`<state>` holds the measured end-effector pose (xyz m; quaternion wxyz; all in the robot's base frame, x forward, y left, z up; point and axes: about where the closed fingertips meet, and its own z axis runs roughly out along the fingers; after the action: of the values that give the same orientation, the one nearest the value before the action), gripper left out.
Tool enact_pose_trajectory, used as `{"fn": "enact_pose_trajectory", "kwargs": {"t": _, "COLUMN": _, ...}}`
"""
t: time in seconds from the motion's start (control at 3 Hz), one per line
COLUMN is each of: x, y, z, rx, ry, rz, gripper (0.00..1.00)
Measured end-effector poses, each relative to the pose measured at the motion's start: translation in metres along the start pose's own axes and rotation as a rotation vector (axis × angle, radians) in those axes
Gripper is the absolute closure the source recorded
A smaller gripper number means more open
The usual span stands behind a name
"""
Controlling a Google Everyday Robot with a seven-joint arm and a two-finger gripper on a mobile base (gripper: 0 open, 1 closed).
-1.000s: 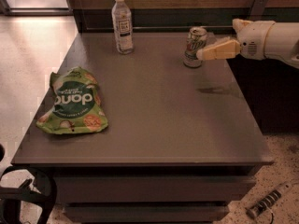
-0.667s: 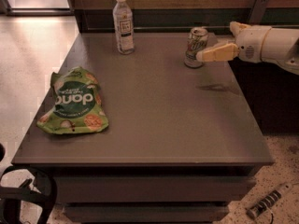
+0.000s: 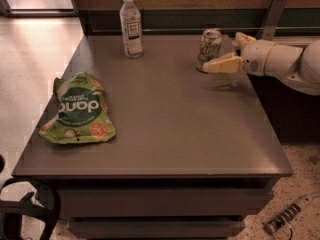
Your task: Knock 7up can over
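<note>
Standing on its base near the far right part of the grey table (image 3: 175, 134), the 7up can (image 3: 209, 48) has its long axis close to vertical and its shiny top rim facing up. It stands upright, not tipped toward the right, where the arm is. The green and red logo marks face the camera, though the print is too small to read.

The white arm (image 3: 282, 61) comes in from the right edge of the camera view and lies almost level just above the table's right side, wrist toward the can. The gripper (image 3: 223, 52) sits just to the right of the can with its fingers spread apart. The near finger (image 3: 225, 65) points left, and its tan tip meets the can's lower right side. The far finger (image 3: 244, 38) sticks up behind the wrist, apart from the can. The can is not between them.

The near fingertip covers a small part of the can's base, so I cannot tell whether it presses on the can or only overlaps it. The arm is cut off at the right edge, and the wrist hides the root of the far finger.

A clear plastic bottle (image 3: 131, 26) stands upright at the far edge, well left of the can. A green snack bag (image 3: 78, 109) lies flat near the left edge. A power strip (image 3: 287, 216) lies on the floor at the lower right.
</note>
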<state>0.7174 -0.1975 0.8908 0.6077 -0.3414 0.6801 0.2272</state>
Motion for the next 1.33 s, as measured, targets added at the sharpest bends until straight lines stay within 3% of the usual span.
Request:
{"fn": "enact_pose_trajectory", "kwargs": {"t": 0.67, "x": 0.014, "y": -0.007, "z": 0.030, "rx": -0.021, "ry": -0.044, "rz": 0.095, "gripper": 0.00}}
{"fn": "enact_pose_trajectory", "kwargs": {"t": 1.0, "x": 0.013, "y": -0.005, "z": 0.032, "rx": -0.025, "ry": -0.044, "rz": 0.094, "gripper": 0.16}}
{"fn": "enact_pose_trajectory", "kwargs": {"t": 1.33, "x": 0.013, "y": -0.004, "z": 0.034, "rx": -0.030, "ry": -0.044, "rz": 0.092, "gripper": 0.41}}
